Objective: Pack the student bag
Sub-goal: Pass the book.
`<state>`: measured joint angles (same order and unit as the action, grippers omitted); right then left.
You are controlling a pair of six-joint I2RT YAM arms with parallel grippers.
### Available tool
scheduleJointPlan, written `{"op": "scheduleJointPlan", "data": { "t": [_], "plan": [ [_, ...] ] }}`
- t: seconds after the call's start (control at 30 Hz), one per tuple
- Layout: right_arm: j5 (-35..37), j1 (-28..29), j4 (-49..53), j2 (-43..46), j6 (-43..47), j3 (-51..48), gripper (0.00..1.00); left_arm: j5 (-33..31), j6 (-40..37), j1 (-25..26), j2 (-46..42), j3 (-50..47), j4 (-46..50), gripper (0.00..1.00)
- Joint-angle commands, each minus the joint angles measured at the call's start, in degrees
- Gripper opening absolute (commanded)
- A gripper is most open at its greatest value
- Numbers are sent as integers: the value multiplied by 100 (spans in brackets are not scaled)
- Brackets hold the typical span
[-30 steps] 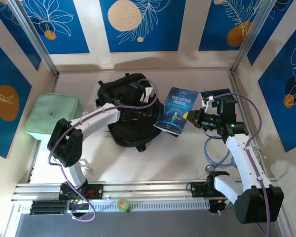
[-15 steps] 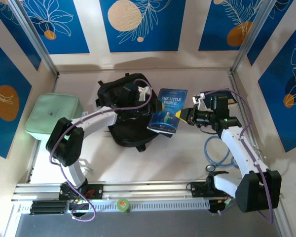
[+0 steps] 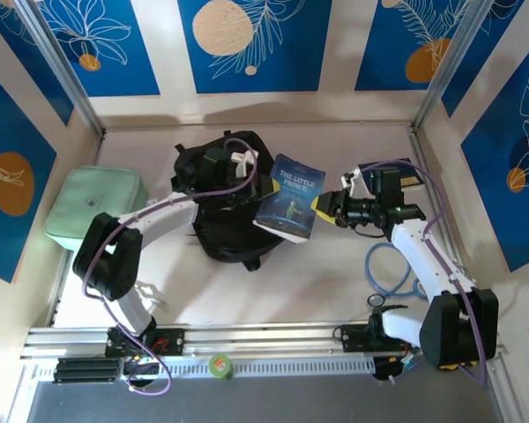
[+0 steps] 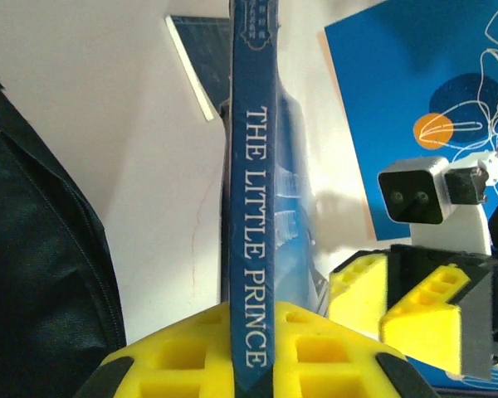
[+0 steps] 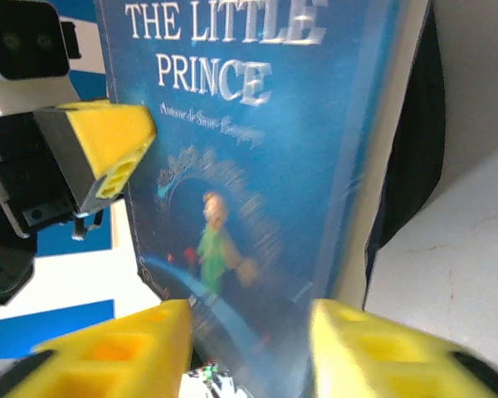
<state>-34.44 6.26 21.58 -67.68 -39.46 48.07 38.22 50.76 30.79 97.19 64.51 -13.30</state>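
Since left gripper [image 3: 266, 182] pinches book [image 3: 286, 210] spine tight and right gripper [image 3: 323, 210] fingers sit spread, back right away straight, then tilt book slowly into student bag [image 3: 222, 225] mouth.

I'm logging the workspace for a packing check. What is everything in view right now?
student bag: one, black, table centre.
Little Prince book: one, blue, held up beside the bag.
flat book: one, blue, on the table, far right.
soft bag: one, mint-green, left side.
cable: one, light blue, coiled near right.
tape roll: one, green, near rail.
left gripper: one, yellow fingers, shut on the book.
right gripper: one, yellow fingers, open at the book's edge.
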Motion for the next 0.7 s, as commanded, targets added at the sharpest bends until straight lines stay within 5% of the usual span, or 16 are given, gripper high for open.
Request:
{"op": "scheduleJointPlan", "data": {
  "t": [0.0,0.13,0.33,0.67],
  "plan": [
    [207,-8,-17,27,-200,132,55,-172,73,-154,-431,-146,-355,0],
    [-118,0,-947,9,-1129,-286,76,-930,108,-187,-920,-341,-337,0],
    [-57,486,-2950,-185,-2779,-775,93,-2328,757,-189,-1429,-608,-734,0],
    [1495,1365,-4596,-662,-5065,-593,99,-4090,1895,-176,-1436,-948,-1985,0]
  ]
}}
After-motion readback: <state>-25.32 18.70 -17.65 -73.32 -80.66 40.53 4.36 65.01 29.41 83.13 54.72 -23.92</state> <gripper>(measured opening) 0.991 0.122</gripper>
